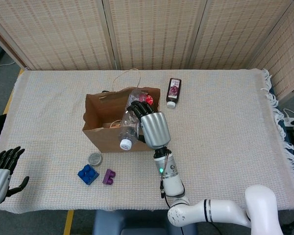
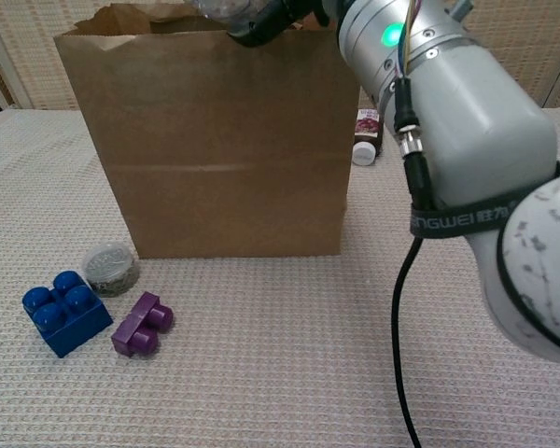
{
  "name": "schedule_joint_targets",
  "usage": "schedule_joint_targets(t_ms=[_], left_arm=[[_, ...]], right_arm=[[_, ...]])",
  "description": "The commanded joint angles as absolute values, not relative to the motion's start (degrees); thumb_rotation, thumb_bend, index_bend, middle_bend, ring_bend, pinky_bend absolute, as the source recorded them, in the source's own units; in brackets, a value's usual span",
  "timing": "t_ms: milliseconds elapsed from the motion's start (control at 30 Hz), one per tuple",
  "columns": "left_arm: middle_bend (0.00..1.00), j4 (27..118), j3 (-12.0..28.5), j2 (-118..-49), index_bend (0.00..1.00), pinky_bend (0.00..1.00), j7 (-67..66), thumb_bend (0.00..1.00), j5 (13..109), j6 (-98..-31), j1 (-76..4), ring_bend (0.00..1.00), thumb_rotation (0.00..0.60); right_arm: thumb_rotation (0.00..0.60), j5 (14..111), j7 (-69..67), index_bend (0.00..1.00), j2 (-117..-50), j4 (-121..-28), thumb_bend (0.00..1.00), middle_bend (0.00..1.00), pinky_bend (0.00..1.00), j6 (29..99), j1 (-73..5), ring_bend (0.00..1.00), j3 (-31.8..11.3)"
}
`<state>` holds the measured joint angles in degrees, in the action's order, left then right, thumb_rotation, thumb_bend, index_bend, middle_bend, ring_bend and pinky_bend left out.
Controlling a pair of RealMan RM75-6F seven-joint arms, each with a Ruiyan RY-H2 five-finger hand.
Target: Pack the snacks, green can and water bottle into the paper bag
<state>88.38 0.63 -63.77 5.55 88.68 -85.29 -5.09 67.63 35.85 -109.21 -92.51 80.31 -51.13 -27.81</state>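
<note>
Right hand [image 1: 151, 128] grips the water bottle [image 1: 130, 125], fingers wrapped round its body, over the open top of the paper bag [image 1: 100, 125]. Bottle is tilted, white cap end pointing near-left, far end over the bag mouth; from the chest view only its clear body [image 2: 226, 9] shows at the bag's top edge beside dark fingers [image 2: 261, 21]. Right forearm fills the right side of the chest view.

Left hand [image 1: 1, 169] sits at the near-left table corner, holding nothing, fingers extended and apart, well away from the bag.

Bag stands upright mid-table, handles showing at its far rim; something pale lies inside, can't tell what.

Dark bottle with white cap [image 1: 173, 92] lies on the cloth just right of the bag, far side. Near-left of the bag: round grey lid [image 1: 94, 158], blue block [image 1: 88, 174], purple block [image 1: 109, 176], close together. Woven cloth [image 1: 225, 127] covers the table.
</note>
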Motion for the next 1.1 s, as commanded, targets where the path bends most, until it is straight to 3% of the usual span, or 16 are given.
schedule_joint_targets(t_ms=[33, 167, 300, 1100], left_arm=[[0.0, 88.4, 0.6, -63.8, 0.04, 0.0, 5.6, 0.35, 88.7, -85.3, -5.1, 0.0, 0.6], [0.0, 88.3, 0.6, -63.7, 0.04, 0.0, 5.9, 0.35, 88.8, -85.3, -5.1, 0.0, 0.6], [0.0, 88.2, 0.5, -63.7, 0.04, 0.0, 5.9, 0.35, 88.9, -85.3, -5.1, 0.0, 0.6], [0.0, 88.3, 0.6, -63.8, 0.04, 0.0, 5.5, 0.35, 88.7, -85.3, -5.1, 0.0, 0.6]], right_arm=[[0.6, 67.5, 34.0, 0.03, -110.0, -92.2, 0.29, 0.28, 0.67, 80.2, -51.2, 0.16, -27.8], [0.6, 67.1, 31.7, 0.0, -110.7, -92.1, 0.15, 0.1, 0.56, 80.5, -51.0, 0.02, -28.2], [0.6, 67.0, 31.7, 0.0, -111.0, -91.8, 0.09, 0.04, 0.52, 81.5, -50.9, 0.0, -28.9], [0.6, 63.6, 35.3, 0.0, -107.9, -97.0, 0.07, 0.03, 0.52, 84.6, -52.3, 0.0, -36.2]])
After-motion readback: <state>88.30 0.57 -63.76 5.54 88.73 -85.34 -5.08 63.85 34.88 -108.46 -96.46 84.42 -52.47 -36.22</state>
